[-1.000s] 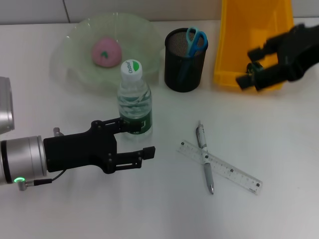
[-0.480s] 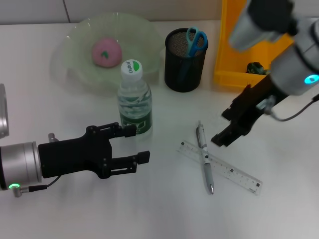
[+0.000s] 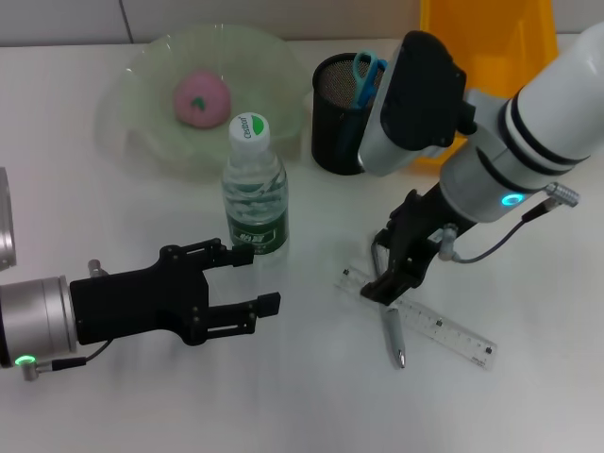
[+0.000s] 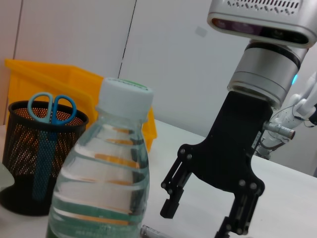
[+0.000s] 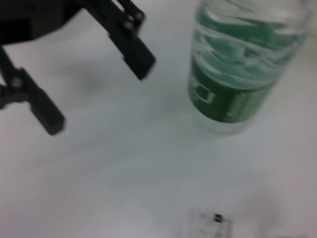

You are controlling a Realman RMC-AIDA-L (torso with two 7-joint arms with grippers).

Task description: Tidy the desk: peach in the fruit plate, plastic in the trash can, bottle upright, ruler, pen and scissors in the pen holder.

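Right gripper [image 3: 386, 267] spread open just above crossed pen [image 3: 391, 321] and ruler [image 3: 444, 327]; left gripper [image 3: 255, 277] open near upright bottle [image 3: 253, 192].

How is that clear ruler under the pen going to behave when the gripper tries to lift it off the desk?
The ruler looks thin and lies flat on the desk, so the right gripper may struggle to get under an edge. It seems smooth clear plastic, likely light and slippery. The pen lies across it and would probably roll off.
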